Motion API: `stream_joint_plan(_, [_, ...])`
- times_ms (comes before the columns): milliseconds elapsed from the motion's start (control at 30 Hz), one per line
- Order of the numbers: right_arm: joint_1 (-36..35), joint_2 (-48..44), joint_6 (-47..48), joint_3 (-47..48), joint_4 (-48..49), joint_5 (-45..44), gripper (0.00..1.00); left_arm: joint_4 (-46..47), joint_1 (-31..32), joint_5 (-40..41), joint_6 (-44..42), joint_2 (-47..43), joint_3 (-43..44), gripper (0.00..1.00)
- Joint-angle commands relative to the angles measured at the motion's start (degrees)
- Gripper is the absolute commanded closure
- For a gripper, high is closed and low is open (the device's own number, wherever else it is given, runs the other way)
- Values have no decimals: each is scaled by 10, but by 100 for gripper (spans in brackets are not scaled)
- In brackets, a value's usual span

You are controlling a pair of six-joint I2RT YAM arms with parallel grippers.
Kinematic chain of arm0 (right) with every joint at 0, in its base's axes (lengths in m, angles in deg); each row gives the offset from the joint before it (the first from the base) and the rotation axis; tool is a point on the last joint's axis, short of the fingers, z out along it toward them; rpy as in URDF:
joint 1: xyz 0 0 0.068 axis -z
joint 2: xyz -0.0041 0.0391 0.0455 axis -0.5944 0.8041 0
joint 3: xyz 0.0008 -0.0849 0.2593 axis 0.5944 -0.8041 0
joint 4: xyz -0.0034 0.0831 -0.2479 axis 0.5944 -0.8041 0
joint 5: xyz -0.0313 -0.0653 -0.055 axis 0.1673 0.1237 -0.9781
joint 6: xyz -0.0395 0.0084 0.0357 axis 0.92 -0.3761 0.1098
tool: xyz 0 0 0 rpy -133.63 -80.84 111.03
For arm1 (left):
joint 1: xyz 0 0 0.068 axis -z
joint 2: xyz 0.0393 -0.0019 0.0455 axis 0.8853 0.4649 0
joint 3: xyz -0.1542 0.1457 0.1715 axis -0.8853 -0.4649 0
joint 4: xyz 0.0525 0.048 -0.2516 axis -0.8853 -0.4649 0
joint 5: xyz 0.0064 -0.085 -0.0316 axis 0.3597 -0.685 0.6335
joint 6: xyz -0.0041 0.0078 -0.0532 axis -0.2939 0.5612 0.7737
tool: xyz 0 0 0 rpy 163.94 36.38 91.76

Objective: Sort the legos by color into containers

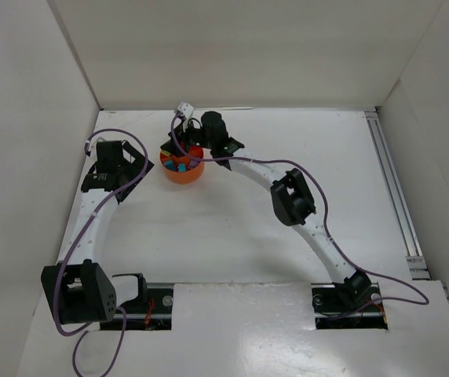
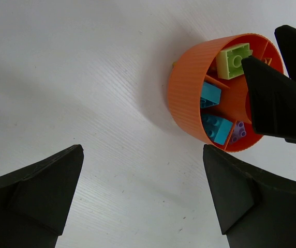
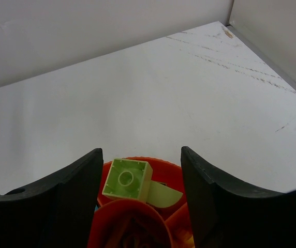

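Your right jaws hang wide open over the dish at upper middle, left jaws wide beside it, so a careless lift could clip the rim & spill the lime brick standing on edge inside.

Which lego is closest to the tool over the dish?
The lime green lego, lying between the fingers of the open right tool. The cyan legos and the purple lego sit farther off in other compartments of the orange dish.
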Motion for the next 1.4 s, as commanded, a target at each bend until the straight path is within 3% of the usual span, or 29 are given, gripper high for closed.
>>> stream_joint_plan(0, [-3, -55, 2, -1, 18, 23, 33, 13, 0, -9, 1, -13, -3, 0])
stream_joint_plan(200, [-3, -82, 15, 4, 18, 36, 33, 13, 0, -9, 1, -13, -3, 0])
stream_joint_plan(433, [8, -155, 28, -35, 18, 43, 26, 13, 0, -9, -5, -18, 2, 0])
stream_joint_plan(500, [14, -188, 33, -69, 18, 43, 19, 13, 0, -3, -5, -23, 9, 0])
stream_joint_plan(533, [25, -232, 33, -92, 18, 33, 16, 8, 0, -3, -5, -28, 9, 0])
stream_joint_plan(567, [32, -258, 33, -154, 18, 27, 0, 8, 0, 3, -5, -28, 16, 0])
stream_joint_plan(633, [56, -312, 38, -226, 18, -1, 0, 2, 0, 10, -5, -34, 23, 0])
stream_joint_plan(667, [64, -375, 46, -306, 18, -16, 0, 2, 0, 11, -5, -40, 24, 0])
stream_joint_plan(700, [72, -406, 46, -346, 9, -69, 0, -4, -5, 16, -5, -40, 30, 0])
stream_joint_plan(833, [124, -540, 55, -503, -130, -174, 0, -11, -5, 30, 1, -52, 42, 0])
stream_joint_plan(1033, [186, -768, 60, -742, -230, -314, 0, -26, -5, 50, 1, -70, 57, 0])
stream_joint_plan(1133, [200, -857, 60, -802, -290, -377, 0, -19, -5, 57, 1, -85, 49, 0])
stream_joint_plan(1367, [217, -997, 65, -880, -354, -411, 0, -14, -5, 62, -11, -113, 36, 0])
